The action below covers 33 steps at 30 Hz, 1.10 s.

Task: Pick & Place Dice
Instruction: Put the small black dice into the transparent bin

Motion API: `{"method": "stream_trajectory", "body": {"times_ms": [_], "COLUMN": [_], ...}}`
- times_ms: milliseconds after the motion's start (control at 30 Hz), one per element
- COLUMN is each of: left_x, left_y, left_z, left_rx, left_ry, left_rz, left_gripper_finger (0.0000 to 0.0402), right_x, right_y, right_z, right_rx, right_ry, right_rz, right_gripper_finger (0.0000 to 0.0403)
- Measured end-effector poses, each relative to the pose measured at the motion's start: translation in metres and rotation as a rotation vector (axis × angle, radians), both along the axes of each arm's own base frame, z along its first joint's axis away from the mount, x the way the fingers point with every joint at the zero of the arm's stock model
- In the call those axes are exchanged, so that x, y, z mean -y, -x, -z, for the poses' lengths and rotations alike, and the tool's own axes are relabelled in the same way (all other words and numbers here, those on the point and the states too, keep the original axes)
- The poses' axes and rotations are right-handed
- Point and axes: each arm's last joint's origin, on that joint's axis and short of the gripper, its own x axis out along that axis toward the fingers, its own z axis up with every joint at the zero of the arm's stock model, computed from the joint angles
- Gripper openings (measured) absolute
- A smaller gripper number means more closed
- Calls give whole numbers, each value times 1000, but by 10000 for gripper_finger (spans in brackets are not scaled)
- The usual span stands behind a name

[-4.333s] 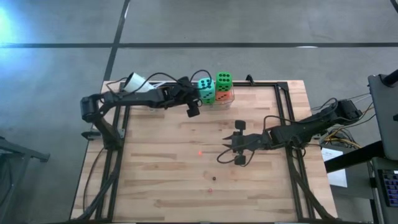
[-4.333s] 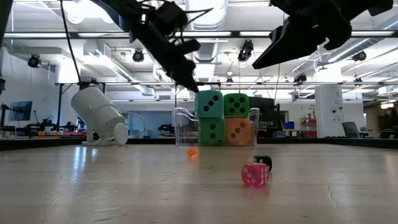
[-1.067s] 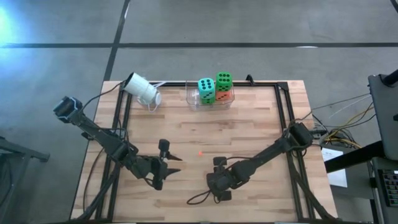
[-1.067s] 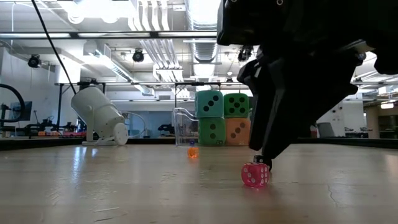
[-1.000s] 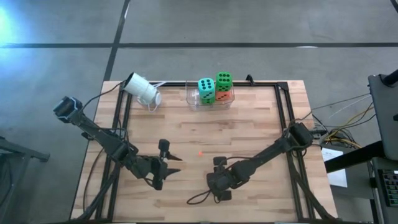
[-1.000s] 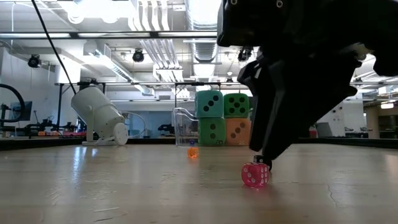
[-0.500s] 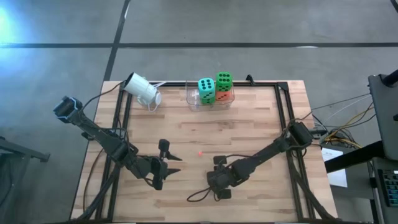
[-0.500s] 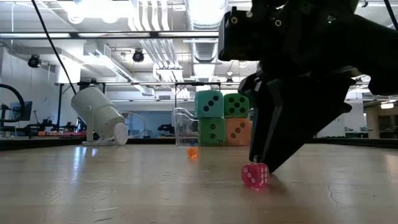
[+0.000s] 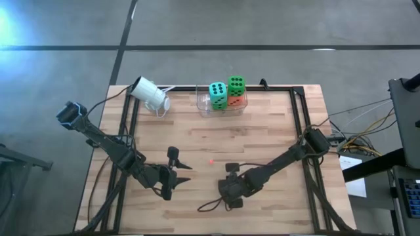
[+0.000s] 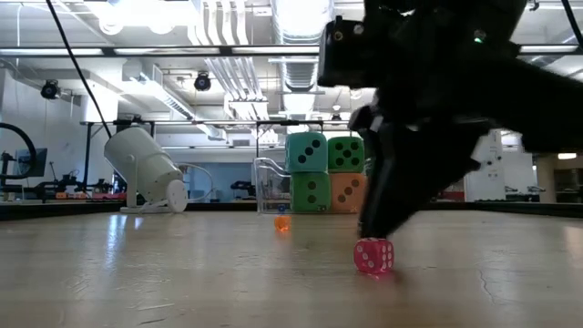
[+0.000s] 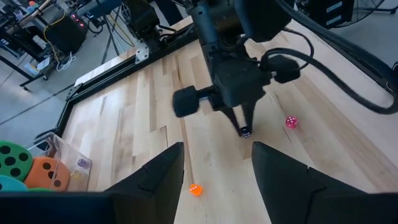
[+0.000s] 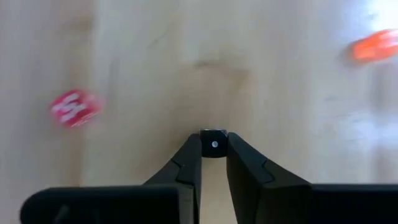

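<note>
Since the earlier frames the right gripper [image 12: 214, 149] has closed its fingers onto the small black die [image 12: 214, 140] near the table's front middle; a second ago those fingers stood apart over it. Its right wrist view shows the two fingertips pinching the die from either side, the die sitting at their very tips above the wooden table [image 9: 275, 131]. Seen from the left wrist, the same die [image 11: 245, 131] is clamped under the right arm's fingers, at or just off the tabletop; contact with the wood cannot be confirmed.

The pink die [image 10: 373, 256] lies loose on the table just beside the right gripper [image 10: 369, 228], untouched. The small orange die [image 9: 210, 160] lies farther back toward the middle of the table, apart from both grippers.

At the rear edge, a clear container [image 9: 203, 103] holds the four large dice: a teal cube [image 10: 307, 152] on a green one [image 10: 311, 192], and a green cube [image 10: 345, 154] on an orange-red one [image 10: 347, 192]. A white cup [image 9: 150, 94] lies on its side to the left of the container.

The left gripper [image 9: 181, 173] hovers over the front-left area with its fingers spread and holding nothing, having moved away from the rear edge.
</note>
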Motion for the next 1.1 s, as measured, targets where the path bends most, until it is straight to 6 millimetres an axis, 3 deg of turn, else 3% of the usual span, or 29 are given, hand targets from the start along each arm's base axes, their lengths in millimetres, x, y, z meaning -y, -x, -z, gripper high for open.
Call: {"method": "stream_trajectory", "body": {"times_ms": [233,467,700,867,1100], "left_x": [0,0,0,-1,-1], "left_y": [0,0,0,0,0], "left_z": [0,0,0,0,0], "left_rx": [0,0,0,0,-1], "left_ry": [0,0,0,0,0], "left_rz": [0,0,0,-2,-3], "left_gripper_finger": [191,191,194,192,193], "right_x": [20,67,147,214,286], "right_y": [7,11,16,21,32], "right_z": [-35,-79,-91,-96,-87], "right_rx": [70,165,122,92,37], "right_ry": [146,248,322,264,174], "right_rz": [91,225,348,461,549], "right_gripper_finger": [41,46,50,52,52]}}
